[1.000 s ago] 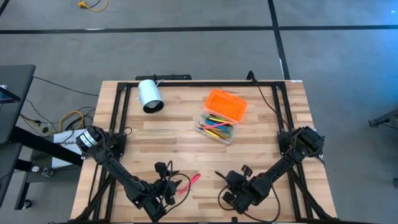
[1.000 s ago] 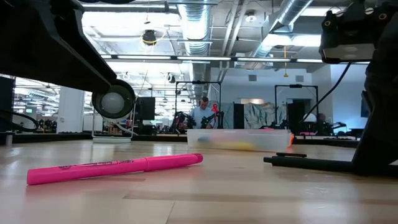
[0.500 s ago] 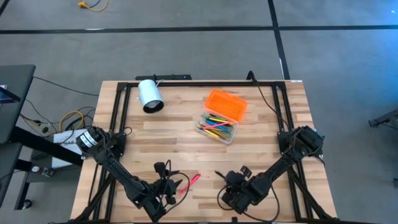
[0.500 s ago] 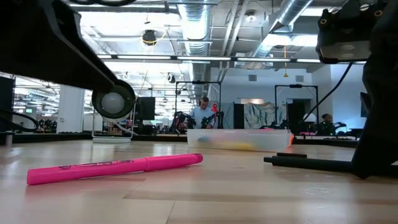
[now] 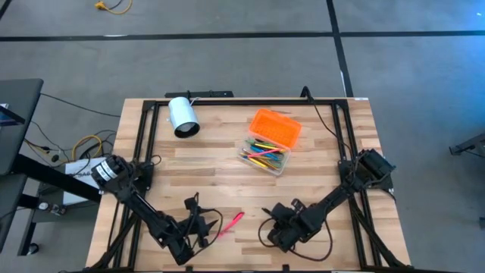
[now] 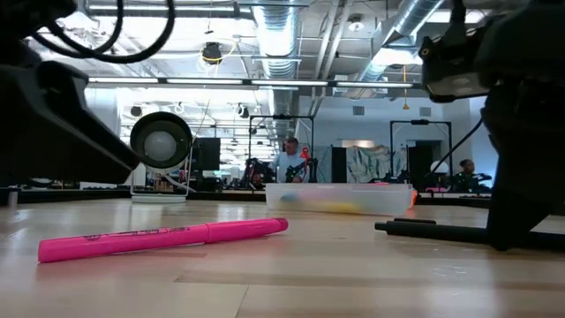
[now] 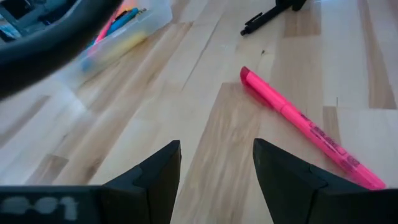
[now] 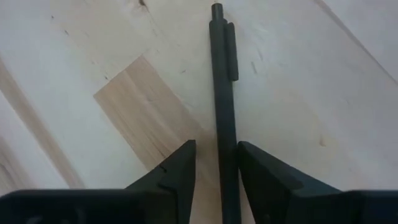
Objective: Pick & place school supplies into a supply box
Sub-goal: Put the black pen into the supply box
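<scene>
A pink highlighter (image 5: 229, 222) (image 7: 305, 127) and a black pen (image 8: 222, 93) (image 6: 433, 230) lie flat on the wooden table near its front edge. The supply box (image 5: 265, 155) stands farther back, its clear base holding several coloured pens and its orange lid (image 5: 276, 127) open behind it. My left gripper (image 7: 217, 180) (image 5: 208, 225) is open, low over bare wood just left of the highlighter. My right gripper (image 8: 217, 171) (image 5: 273, 223) points steeply down and is open, with one finger on either side of the black pen. My right gripper straddles the black pen's barrel (image 8: 225, 149) from above, fingers across it, below the clip. A strip of table shows between one finger (image 8: 180, 168) and the pen. The other finger (image 8: 261, 171) lies right beside it; whether it touches I cannot tell. The pen lies flat on the table.
A white cylinder (image 5: 182, 116) lies on its side at the far left of the table. A black metal frame (image 5: 227, 97) runs along the table's far edge and sides. Bare wood stretches between the two grippers and the box.
My left gripper has sunk toward the table and rolled a little, staying beside the highlighter. My right gripper has shifted toward the table's left along the black pen. Highlighter, pen and box lie where they were.
</scene>
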Motion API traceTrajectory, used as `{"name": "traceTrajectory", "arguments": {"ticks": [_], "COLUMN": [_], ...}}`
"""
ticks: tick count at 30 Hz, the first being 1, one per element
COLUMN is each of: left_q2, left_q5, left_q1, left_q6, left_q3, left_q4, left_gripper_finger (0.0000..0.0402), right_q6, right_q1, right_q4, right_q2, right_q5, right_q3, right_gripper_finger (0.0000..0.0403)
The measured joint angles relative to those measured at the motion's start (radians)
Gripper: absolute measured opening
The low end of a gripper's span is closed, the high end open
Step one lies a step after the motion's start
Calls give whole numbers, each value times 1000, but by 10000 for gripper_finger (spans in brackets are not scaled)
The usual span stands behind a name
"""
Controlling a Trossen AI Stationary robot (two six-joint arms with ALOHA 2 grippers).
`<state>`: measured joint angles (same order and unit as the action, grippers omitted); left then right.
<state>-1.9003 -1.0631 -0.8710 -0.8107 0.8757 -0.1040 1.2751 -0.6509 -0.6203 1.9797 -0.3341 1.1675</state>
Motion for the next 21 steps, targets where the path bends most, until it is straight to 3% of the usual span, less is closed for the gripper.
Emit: {"name": "traceTrajectory", "arguments": {"ticks": [5,21], "left_q2": [0,0], "left_q5": [-49,-61], "left_q1": [-24,-28], "left_q6": [-10,-8], "left_q3": [-12,-12], "left_q4": [13,36], "left_gripper_finger": [193,193], "right_q6": [-26,-29], "right_q1": [8,11], "right_q4": [0,-5], "right_q2": [0,3], "right_q5": [-5,-32], "right_q3": [0,-1], "right_gripper_finger": [105,79]}}
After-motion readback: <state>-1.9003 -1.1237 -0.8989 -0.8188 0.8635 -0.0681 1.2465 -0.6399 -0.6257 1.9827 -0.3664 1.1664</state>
